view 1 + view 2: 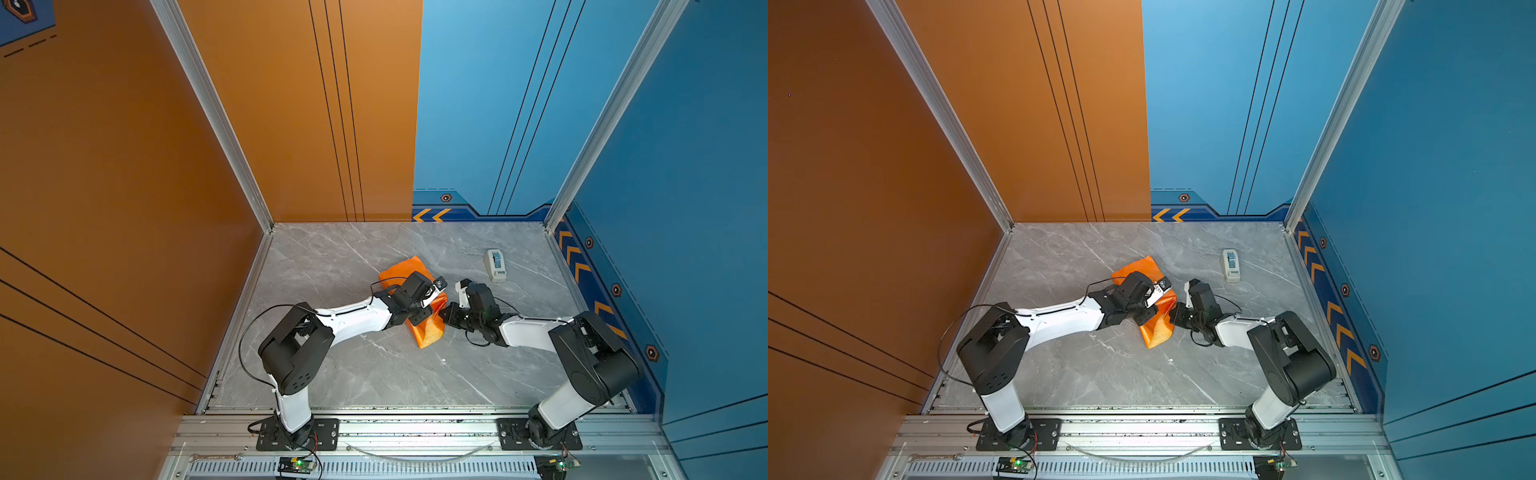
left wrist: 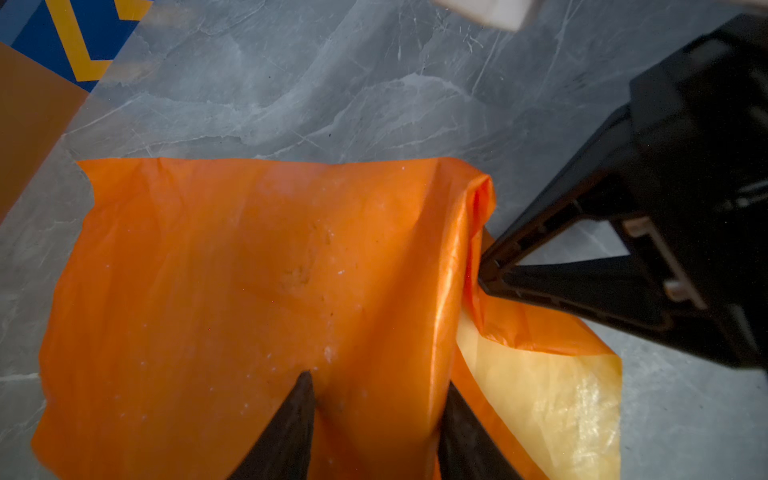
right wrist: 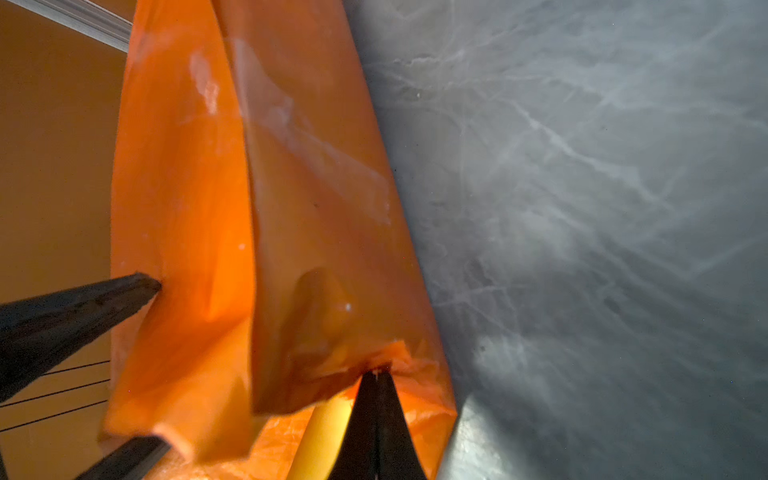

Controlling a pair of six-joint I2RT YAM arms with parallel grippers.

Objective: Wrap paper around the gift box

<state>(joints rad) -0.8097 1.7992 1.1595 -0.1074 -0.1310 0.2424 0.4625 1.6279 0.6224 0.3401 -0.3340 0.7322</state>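
Tightly pinched, broadly held

Right pincer (image 3: 376, 375) is clenched on a bunched edge of the paper (image 2: 249, 270), which has its orange face outward and pale yellow showing at the loose flap. Left pincer (image 2: 379, 380) stands part closed, its two tips apart and holding the bundle between them. The folded bundle lies mid-counter (image 1: 374, 374), between both arms; the gift box is hidden. A tape dispenser (image 1: 494, 264) sits well apart, toward the back right.

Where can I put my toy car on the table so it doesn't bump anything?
Biggest bare patch: the front of the table, between the left arm, the right arm and the paper. Also the far left corner behind the paper. Crowded: the middle, where the left gripper touches the paper and the right gripper pinches it, and beside the tape dispenser.
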